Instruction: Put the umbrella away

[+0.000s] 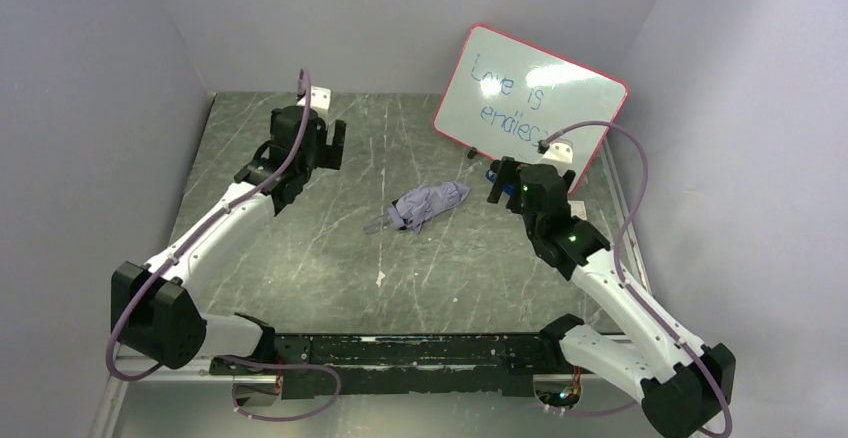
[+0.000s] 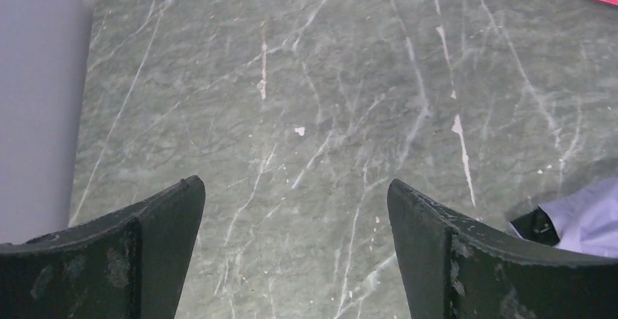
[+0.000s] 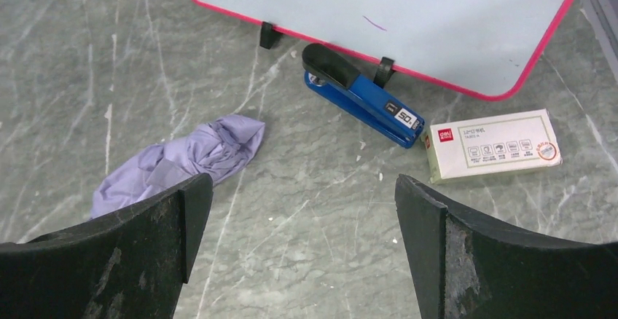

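One green marbled bench (image 1: 300,258) carries everything. Red-framed whiteboard (image 1: 530,93) leans at its far right corner, its top cut off in the right wrist view. Left gripper (image 2: 295,188), far left, and right gripper (image 3: 302,188), far right, both gape, holding nothing. Umbrella (image 1: 430,205) lies bundled mid-bench, shaft and handle indistinct. Blue stapler (image 3: 361,93) and white box (image 3: 492,144) sit before the whiteboard.
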Tool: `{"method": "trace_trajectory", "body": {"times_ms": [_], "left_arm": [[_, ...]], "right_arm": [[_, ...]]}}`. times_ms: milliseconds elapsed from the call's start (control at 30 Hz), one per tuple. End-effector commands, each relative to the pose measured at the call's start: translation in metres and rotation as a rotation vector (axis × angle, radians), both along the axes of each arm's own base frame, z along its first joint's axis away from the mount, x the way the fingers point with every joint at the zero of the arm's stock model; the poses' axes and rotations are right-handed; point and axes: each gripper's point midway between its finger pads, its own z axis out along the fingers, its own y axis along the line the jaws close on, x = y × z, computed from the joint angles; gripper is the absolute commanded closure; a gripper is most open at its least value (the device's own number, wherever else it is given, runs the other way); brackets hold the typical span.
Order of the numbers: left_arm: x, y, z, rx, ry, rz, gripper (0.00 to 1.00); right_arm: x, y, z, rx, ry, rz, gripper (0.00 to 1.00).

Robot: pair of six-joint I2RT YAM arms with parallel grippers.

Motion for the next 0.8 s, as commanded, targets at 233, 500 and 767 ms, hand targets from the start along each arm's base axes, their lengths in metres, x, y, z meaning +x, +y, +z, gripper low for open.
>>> {"method": "trace_trajectory", "body": {"times_ms": [233,500,767], "left_arm": [[0.006,0.047,0.002,-0.127,-0.015,0.181,0.03],[0.006,0.049,0.010,-0.159,-0.008,0.191,0.03],[0.009,0.051,0.012,-0.162,-0.007,0.189,0.03]], "right_arm": [[-0.011,-0.007,0.040,0.043,-0.103,0.007,0.00],[-0.014,-0.014,0.043,0.031,-0.118,-0.015,0.00],[-0.013,-0.020,0.046,0.019,-0.130,-0.046,0.00]]}}
